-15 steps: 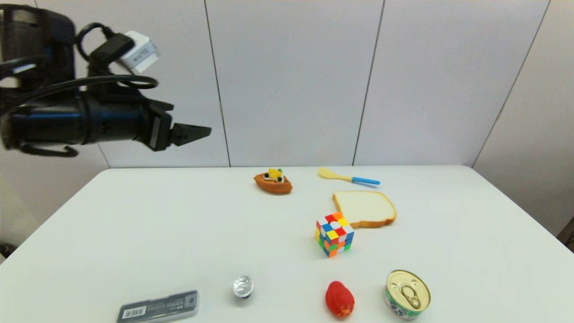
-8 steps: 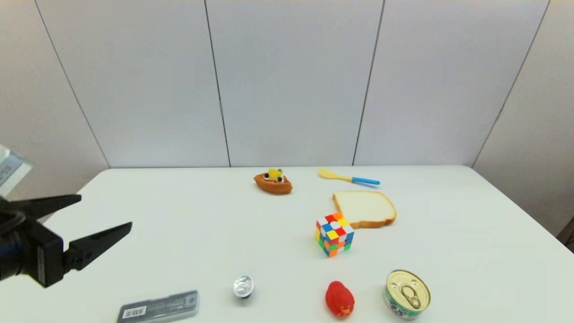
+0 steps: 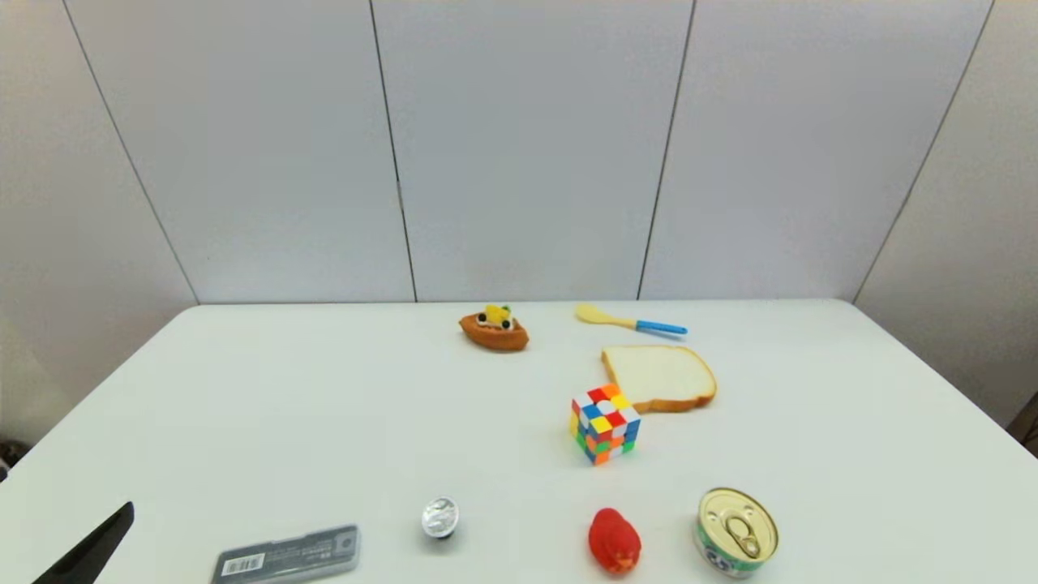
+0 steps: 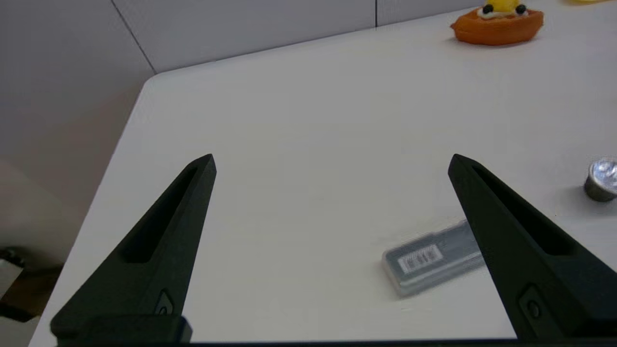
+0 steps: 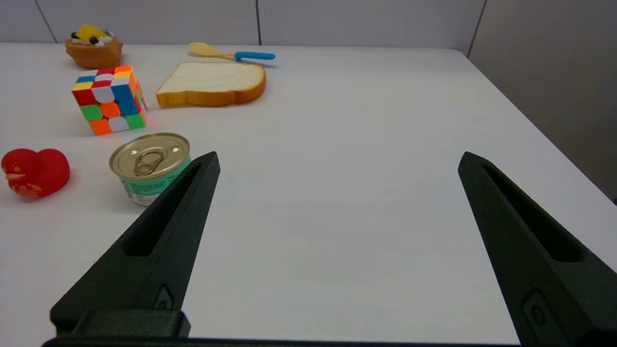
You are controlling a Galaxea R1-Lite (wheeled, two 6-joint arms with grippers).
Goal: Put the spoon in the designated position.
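The spoon (image 3: 631, 321), pale yellow bowl and blue handle, lies flat near the table's far edge, just behind a bread slice (image 3: 658, 378). The right wrist view shows the spoon (image 5: 230, 52) far off beyond the bread. My left gripper (image 4: 332, 159) is open and empty, well above the table's near left corner; only one of its fingers (image 3: 93, 547) shows in the head view. My right gripper (image 5: 340, 155) is open and empty over the near right part of the table, far from the spoon and outside the head view.
A colourful cube (image 3: 604, 423) sits in front of the bread, and an orange tart (image 3: 494, 328) lies left of the spoon. Along the near edge lie a grey case (image 3: 286, 554), a silver cap (image 3: 439, 517), a red duck (image 3: 614, 540) and a tin can (image 3: 736, 531).
My left arm has dropped from high on the left down to the near left corner, almost out of the head view. Nothing on the table has moved.
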